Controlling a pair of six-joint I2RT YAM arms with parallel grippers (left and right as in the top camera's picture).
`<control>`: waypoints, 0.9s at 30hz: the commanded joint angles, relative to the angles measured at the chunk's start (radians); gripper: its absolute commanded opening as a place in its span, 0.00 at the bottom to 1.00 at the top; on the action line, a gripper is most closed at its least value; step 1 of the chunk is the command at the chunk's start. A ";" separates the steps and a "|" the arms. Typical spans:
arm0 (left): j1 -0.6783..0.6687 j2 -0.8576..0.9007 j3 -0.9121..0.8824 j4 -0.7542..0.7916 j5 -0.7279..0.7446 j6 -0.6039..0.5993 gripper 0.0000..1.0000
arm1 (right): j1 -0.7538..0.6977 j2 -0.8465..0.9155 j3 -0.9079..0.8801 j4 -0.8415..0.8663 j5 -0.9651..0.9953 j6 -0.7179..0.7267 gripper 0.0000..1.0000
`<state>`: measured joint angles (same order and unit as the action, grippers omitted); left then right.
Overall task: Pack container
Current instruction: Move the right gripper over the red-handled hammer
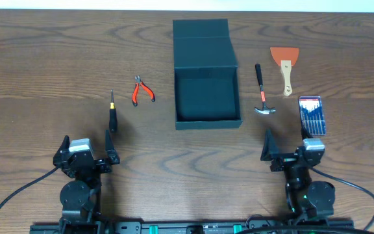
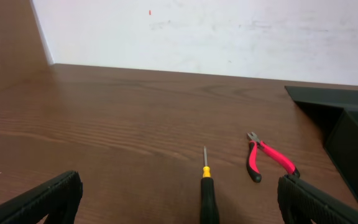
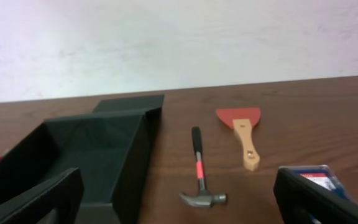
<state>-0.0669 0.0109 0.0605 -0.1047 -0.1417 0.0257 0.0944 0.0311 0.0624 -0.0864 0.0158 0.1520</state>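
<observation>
The container (image 1: 206, 120), a dark teal-grey square box, stands open at the table's middle with its flap lid laid back; it also shows in the right wrist view (image 3: 92, 155) and at the right edge of the left wrist view (image 2: 353, 137). Left of it lie red-handled pliers (image 1: 142, 91) (image 2: 267, 158) and a black screwdriver (image 1: 113, 114) (image 2: 207, 190). Right of it lie a small hammer (image 1: 262, 91) (image 3: 199, 171), a scraper with an orange-red blade (image 1: 284, 65) (image 3: 243, 134) and a blue pack of small screwdrivers (image 1: 312, 115) (image 3: 319, 177). My left gripper (image 1: 88, 156) (image 2: 179, 205) and right gripper (image 1: 292, 155) (image 3: 179, 202) are open and empty near the front edge.
The brown wooden table (image 1: 57, 58) ends at a white wall behind (image 2: 197, 31). The tools lie apart from each other on either side of the box.
</observation>
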 commanded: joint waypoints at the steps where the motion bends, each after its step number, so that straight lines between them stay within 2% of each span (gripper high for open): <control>1: 0.005 -0.007 -0.027 -0.016 -0.020 -0.002 0.99 | -0.009 0.058 0.141 -0.032 0.079 -0.007 0.99; 7: 0.005 -0.007 -0.027 -0.016 -0.020 -0.002 0.99 | -0.009 0.380 0.478 -0.185 0.090 -0.173 0.99; 10: 0.005 -0.007 -0.027 -0.016 -0.020 -0.002 0.99 | -0.009 0.608 0.730 -0.363 0.093 -0.222 0.99; 14: 0.005 -0.007 -0.027 -0.016 -0.020 -0.002 0.98 | -0.009 0.925 1.119 -0.662 0.071 -0.219 0.99; 18: 0.005 -0.007 -0.027 -0.016 -0.020 -0.002 0.99 | -0.009 1.165 1.418 -0.912 0.060 -0.193 0.99; 22: 0.005 -0.007 -0.027 -0.016 -0.020 -0.002 0.99 | -0.009 1.338 1.575 -1.091 0.015 -0.170 0.99; 27: 0.005 -0.007 -0.027 -0.016 -0.020 -0.002 0.99 | -0.009 1.473 1.581 -1.187 -0.015 -0.172 0.99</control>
<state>-0.0669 0.0101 0.0601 -0.1051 -0.1421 0.0257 0.0933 1.4361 1.6287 -1.2407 0.0303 -0.0334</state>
